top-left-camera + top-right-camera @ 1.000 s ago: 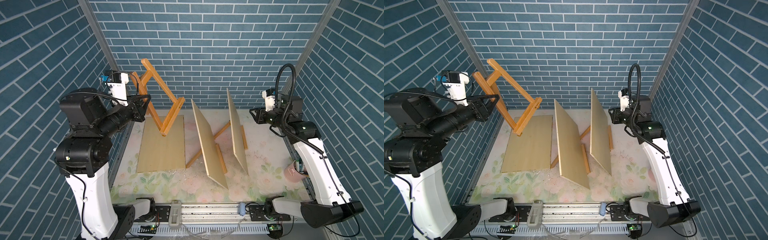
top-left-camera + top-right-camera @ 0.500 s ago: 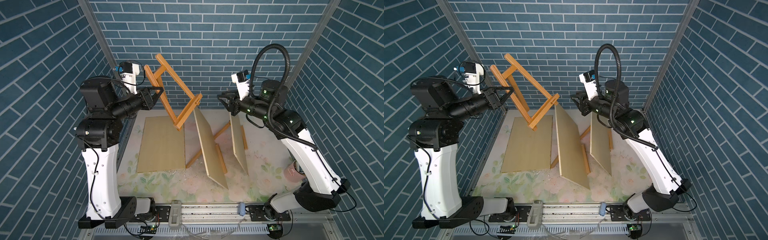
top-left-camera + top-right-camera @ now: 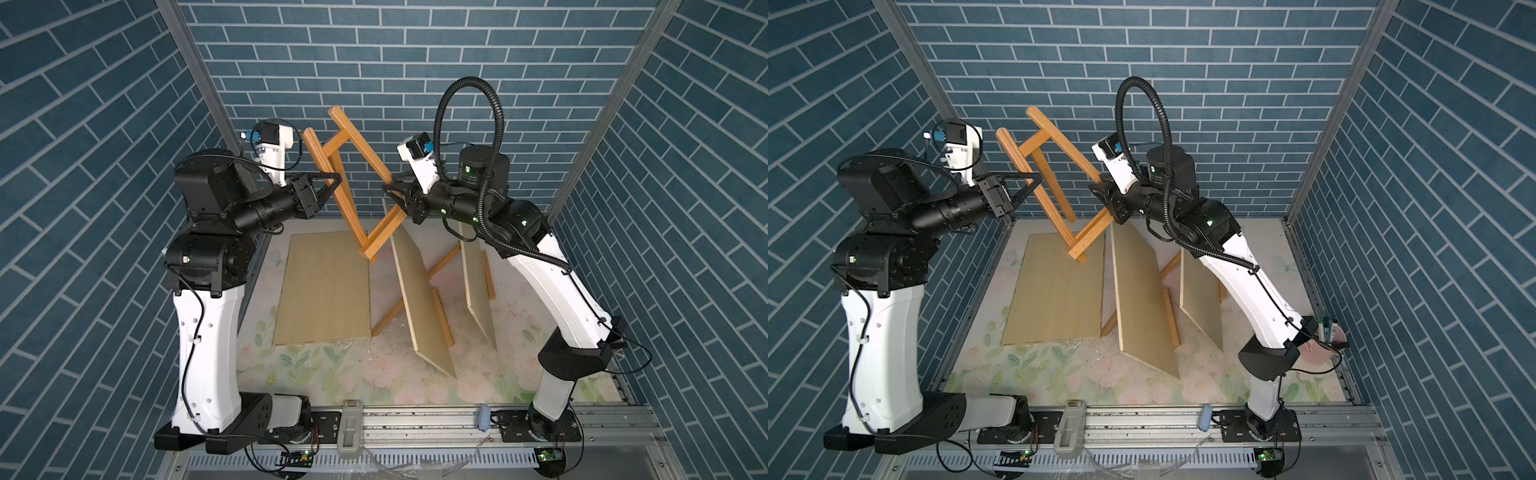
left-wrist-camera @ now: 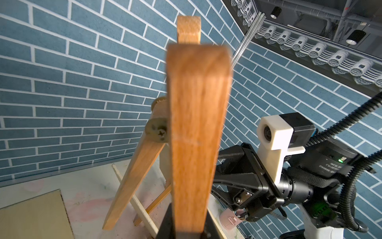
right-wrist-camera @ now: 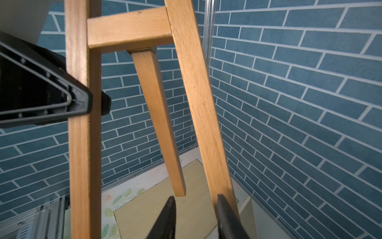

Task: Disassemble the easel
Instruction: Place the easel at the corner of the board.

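The easel (image 3: 347, 203) is an orange wooden frame hanging tilted in the air above the back of the table in both top views (image 3: 1077, 160). My left gripper (image 3: 336, 178) is shut on one of its long legs (image 4: 196, 124), and the wood fills the jaws in the left wrist view (image 4: 187, 225). My right gripper (image 3: 388, 189) is at the lower end of the opposite rail (image 5: 198, 103). It stands open (image 5: 195, 207), one finger (image 5: 223, 207) lying against that rail. Nothing sits between the fingers. The easel's back leg (image 5: 161, 124) ends just beyond the gap.
A plywood board (image 3: 324, 286) lies flat on the floral table below the easel. Two more panels (image 3: 424, 299) (image 3: 478, 286) lean on edge to its right over a thin wooden strip (image 3: 444, 259). A pink cup (image 3: 1316, 349) with pens stands at the right edge.
My left arm has swung the easel from the left wall toward the middle. My right arm has come in from the right side, and its gripper now sits at the easel's rail.
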Robot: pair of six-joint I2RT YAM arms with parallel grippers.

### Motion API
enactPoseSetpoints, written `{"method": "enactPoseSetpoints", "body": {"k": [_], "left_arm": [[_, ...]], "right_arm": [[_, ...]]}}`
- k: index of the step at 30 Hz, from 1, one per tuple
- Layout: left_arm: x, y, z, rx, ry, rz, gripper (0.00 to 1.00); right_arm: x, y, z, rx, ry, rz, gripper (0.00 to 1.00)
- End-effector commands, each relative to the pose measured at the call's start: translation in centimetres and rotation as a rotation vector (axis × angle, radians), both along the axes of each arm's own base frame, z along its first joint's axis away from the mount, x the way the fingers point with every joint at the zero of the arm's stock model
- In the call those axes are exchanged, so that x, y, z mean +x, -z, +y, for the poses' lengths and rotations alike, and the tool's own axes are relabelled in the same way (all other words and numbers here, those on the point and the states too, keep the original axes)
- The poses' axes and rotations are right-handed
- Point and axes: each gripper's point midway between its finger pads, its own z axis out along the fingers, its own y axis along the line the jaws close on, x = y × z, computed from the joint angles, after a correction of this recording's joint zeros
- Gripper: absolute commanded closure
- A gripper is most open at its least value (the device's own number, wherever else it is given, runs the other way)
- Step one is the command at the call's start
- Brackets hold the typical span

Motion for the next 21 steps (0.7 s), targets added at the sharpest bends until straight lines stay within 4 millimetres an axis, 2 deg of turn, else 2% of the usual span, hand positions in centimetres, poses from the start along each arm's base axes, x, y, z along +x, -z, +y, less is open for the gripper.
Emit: {"method": "enactPoseSetpoints", "body": {"k": [1,21], "left_arm": [[-1.1,-2.5,-0.7,-0.013,0.041,-0.110,1.00],[-1.8,-3.0,-1.9,-0.020,0.124,-0.119,1.00]], "right_arm": [[0.2,-0.3,0.1,-0.025,0.013,-0.051,0.65],[2.6,0.6,-0.1,-0.087,0.127,-0.125,0.64]]}}
